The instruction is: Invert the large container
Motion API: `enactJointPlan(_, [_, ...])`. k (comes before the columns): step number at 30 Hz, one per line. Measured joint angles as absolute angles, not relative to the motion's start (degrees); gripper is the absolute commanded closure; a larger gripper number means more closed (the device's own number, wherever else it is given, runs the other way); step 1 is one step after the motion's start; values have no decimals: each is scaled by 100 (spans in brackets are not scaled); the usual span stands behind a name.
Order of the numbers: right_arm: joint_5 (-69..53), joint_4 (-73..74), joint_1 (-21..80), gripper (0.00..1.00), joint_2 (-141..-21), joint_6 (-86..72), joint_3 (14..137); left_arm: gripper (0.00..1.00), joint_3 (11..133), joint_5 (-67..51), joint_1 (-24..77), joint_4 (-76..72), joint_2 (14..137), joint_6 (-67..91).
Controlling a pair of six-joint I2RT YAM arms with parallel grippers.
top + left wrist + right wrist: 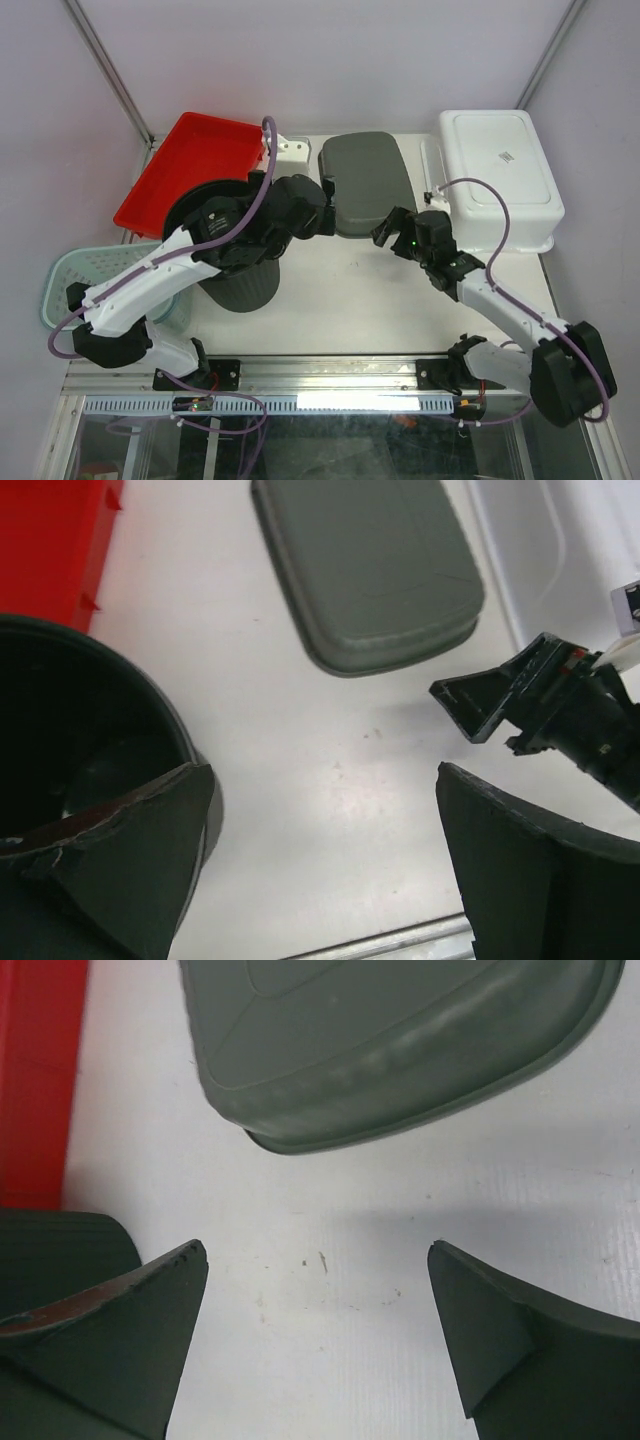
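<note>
Pale walls close in a white bench (340, 290). On it the left end effector (330, 850) hangs with jaws spread wide and nothing between them. Both fingers are clear of the rim of the dark round bin (90, 730), which I take for the large container. It stands mouth up at the left, under that arm. The right end effector (320, 1330), likewise spread and empty, faces it from close by over bare bench. Beyond lie an overturned grey tub (365, 185) and a red tray (195, 160). A thin pinch on the rim could slip mid-turn, the two arms could clash, or the swinging bin could knock the tray.
</note>
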State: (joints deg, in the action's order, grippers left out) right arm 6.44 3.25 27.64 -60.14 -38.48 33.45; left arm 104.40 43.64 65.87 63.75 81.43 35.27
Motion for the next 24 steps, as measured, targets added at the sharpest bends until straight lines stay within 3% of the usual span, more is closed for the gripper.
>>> enactJointPlan(10, [421,276,2939,25,-8224,-3868,4034,1,10385,4497,6250,7118,8119,3717])
enactJointPlan(24, [528,285,4160,26,-9397,-3756,5686,1,9308,4119,5955,6928,7669,3815])
